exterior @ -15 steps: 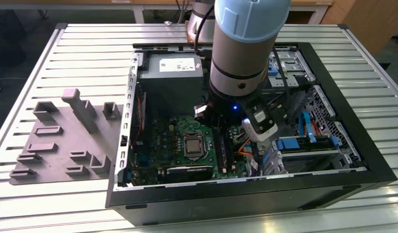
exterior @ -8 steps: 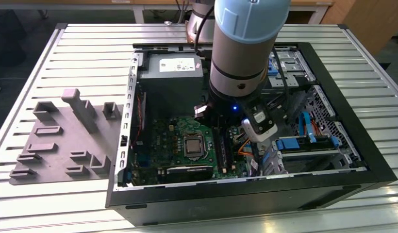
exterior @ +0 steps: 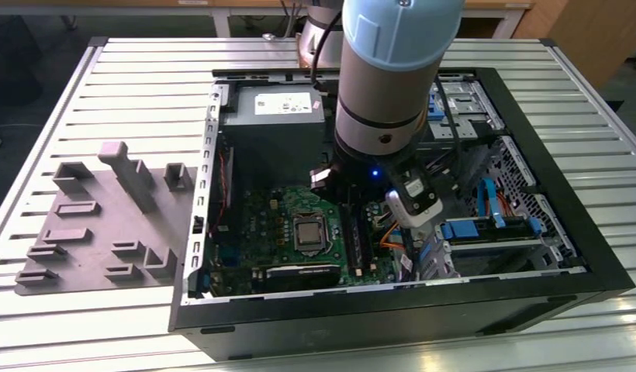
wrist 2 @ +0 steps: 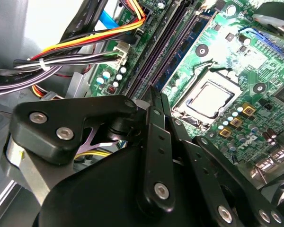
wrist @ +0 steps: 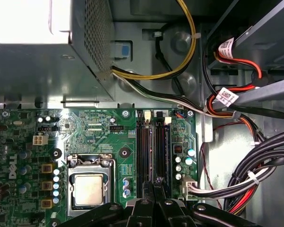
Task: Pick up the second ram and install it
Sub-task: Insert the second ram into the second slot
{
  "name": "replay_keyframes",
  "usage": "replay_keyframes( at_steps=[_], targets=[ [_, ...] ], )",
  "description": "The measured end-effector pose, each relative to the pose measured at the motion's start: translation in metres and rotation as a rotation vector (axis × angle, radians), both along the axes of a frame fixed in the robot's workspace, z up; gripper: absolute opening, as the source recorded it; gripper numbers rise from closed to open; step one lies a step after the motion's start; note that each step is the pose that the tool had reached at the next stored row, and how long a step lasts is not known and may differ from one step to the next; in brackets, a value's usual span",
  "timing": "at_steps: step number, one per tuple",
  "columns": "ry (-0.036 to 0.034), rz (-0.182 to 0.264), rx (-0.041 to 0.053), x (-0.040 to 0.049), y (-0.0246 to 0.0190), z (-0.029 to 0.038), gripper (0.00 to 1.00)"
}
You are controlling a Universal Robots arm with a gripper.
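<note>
The end effector (wrist: 155, 183), in the middle of the exterior view, has its fingers pressed together right over the 4 long slots (wrist: 151, 146). I cannot tell if the second ram is pinched there. A tilted push could scrape the green board (wrist: 99, 137).

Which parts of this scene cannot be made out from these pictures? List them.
Memory slots, near ends: first wrist view, covered by the gripper.
Green board, slot side: exterior view, blocked by the arm.
Whether a slot holds the second ram: both wrist views, dark on dark.
</note>
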State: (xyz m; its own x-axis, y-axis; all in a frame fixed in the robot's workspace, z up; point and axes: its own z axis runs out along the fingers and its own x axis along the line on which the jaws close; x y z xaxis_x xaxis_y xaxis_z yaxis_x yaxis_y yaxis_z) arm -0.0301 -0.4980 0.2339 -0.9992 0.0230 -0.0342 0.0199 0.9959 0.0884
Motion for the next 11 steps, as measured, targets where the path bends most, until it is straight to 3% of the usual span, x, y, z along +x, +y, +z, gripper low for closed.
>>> replay_keyframes(
  at_steps=[11],
  targets=[
    [-0.0001, -0.004, 0.0003, -0.0001, 0.0004, -0.0016, 0.11]
  ],
)
